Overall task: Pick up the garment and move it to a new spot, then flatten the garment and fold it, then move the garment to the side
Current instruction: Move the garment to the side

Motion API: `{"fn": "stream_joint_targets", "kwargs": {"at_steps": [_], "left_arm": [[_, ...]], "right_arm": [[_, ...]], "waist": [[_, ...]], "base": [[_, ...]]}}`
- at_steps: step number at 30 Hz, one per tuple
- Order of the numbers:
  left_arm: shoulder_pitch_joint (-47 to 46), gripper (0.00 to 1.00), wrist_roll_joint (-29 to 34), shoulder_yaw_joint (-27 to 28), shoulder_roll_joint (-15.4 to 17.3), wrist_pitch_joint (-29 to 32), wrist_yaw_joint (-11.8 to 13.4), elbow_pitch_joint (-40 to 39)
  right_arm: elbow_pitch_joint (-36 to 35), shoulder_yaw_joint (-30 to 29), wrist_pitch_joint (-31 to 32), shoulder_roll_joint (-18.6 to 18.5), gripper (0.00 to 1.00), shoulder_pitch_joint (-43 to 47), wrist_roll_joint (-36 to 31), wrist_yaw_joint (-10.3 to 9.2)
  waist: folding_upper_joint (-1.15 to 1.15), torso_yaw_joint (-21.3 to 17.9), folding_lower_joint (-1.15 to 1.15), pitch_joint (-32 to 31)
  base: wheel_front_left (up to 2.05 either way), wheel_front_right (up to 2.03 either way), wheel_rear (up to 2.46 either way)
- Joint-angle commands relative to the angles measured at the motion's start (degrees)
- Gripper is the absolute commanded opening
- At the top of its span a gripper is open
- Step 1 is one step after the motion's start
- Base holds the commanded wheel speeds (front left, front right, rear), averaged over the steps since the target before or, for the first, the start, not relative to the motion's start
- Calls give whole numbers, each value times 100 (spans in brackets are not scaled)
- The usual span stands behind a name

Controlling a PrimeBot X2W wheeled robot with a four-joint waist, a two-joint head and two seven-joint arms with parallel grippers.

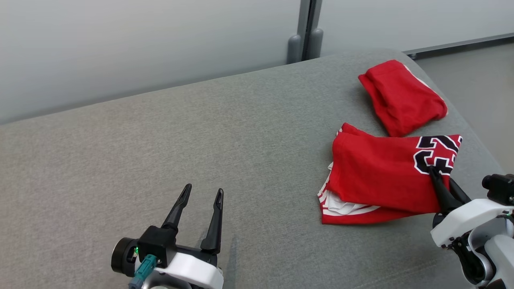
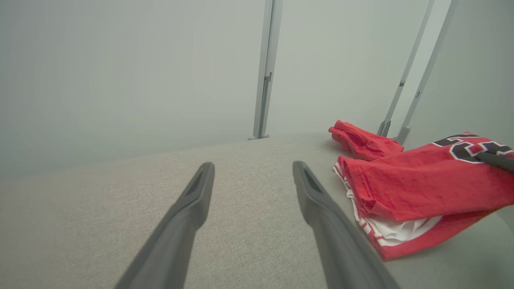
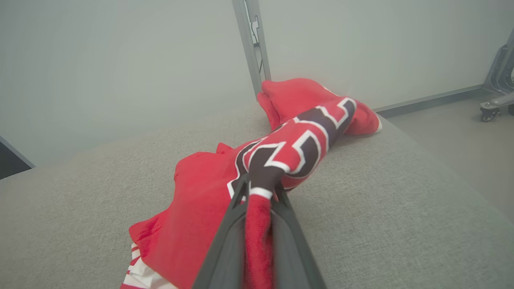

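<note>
A folded red garment (image 1: 377, 176) with black-and-white numerals and white-striped trim lies at the right of the grey cushioned surface (image 1: 200, 140). My right gripper (image 1: 435, 173) is shut on its near right edge, beside the numerals; the right wrist view shows the red cloth (image 3: 257, 224) pinched between the two fingers and bunched up above them. The garment (image 2: 421, 188) also appears at the right of the left wrist view. My left gripper (image 1: 202, 192) hovers open over bare cushion well to the left of the garment, nothing between its fingers (image 2: 188, 208).
A second folded red garment (image 1: 401, 96) lies just beyond the first, near the far right corner. The cushion's right edge drops to grey floor (image 1: 482, 80). A pale wall with a metal post (image 1: 305, 32) runs behind. A wheeled base (image 3: 498, 92) stands on the floor at right.
</note>
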Motion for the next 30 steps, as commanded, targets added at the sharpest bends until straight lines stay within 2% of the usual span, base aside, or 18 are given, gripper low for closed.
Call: {"fn": "stream_joint_targets", "kwargs": {"at_steps": [1,7,14,16,20,30], "left_arm": [[-296,100,11,155,7,-59,-48,-119],[-307,100,46,98,7,-59,-59,-78],[-370,100,106,-11,7,-59,-109,-19],[-403,100,131,-38,7,-59,-142,-9],[-510,100,-19,-78,7,-59,-365,-381],[-835,100,63,-135,7,-59,-409,-570]], "right_arm": [[-140,1,-83,-78,0,65,-69,0],[-172,5,-83,-49,0,161,-143,0],[-214,153,-83,-107,0,-70,-184,0],[-272,230,-53,-147,0,-279,-174,0],[-459,440,178,-271,0,-828,-142,0],[-993,1384,1305,-618,0,-2525,123,0]], "waist": [[0,-243,0,-22],[0,-571,0,-53],[0,-605,0,22],[0,-572,0,74],[0,-481,0,204],[0,-225,0,739]], "base": [[0,0,0],[0,0,0],[0,0,0],[0,0,0],[0,0,0],[0,0,0]]}}
